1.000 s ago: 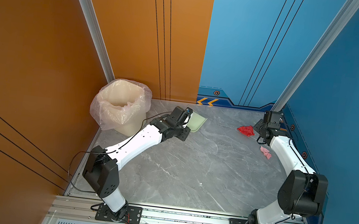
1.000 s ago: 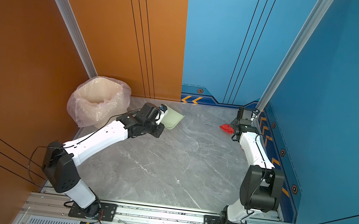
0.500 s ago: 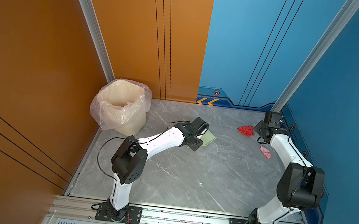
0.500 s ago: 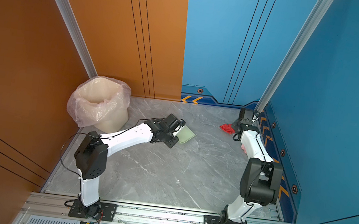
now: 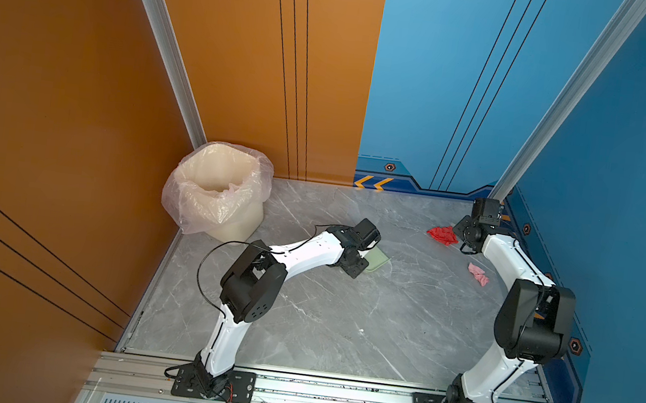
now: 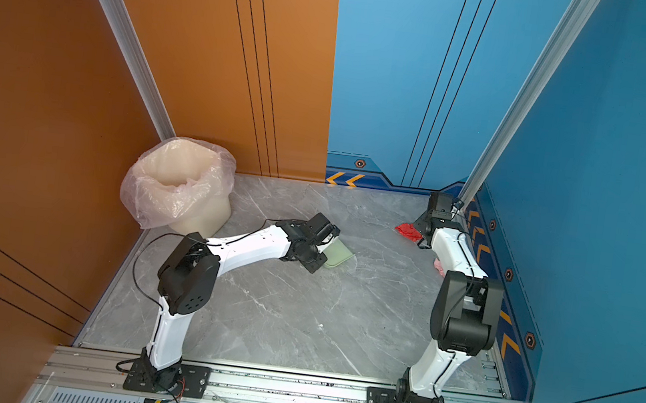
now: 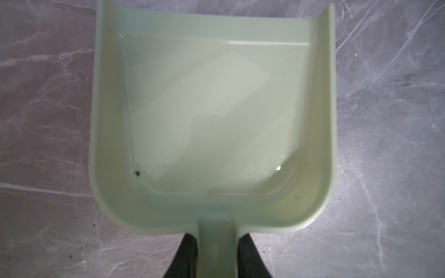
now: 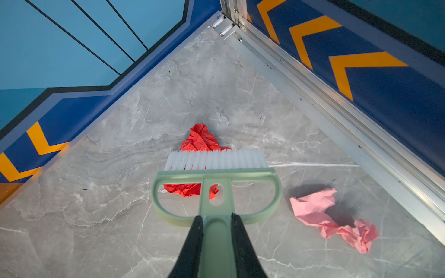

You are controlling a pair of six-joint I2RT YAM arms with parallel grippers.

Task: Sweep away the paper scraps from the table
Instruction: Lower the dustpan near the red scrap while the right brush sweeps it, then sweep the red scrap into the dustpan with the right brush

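The left hand is clamped on the stem handle of a pale green dustpan, one black finger on each side. The pan holds no paper, only a few dark specks. In both top views the pan lies just below the middle of the frame, low and nearly flat over the grey marble counter. Whether it touches the surface cannot be made out. A bin lined with a clear plastic bag stands in the counter's far left corner, left of center in the frame and well apart from the pan. The right hand grips the handle of a matching green brush with white bristles. It sits at the right of both top views, near the counter's far right corner. The bristles are set across a crumpled red scrap. Red paper shows beyond the bristle tips and through the openings of the brush's looped frame. A pink scrap lies on the counter near the brush, close to the metal rim along the blue wall. In a top view the right arm partly covers the pink scrap.
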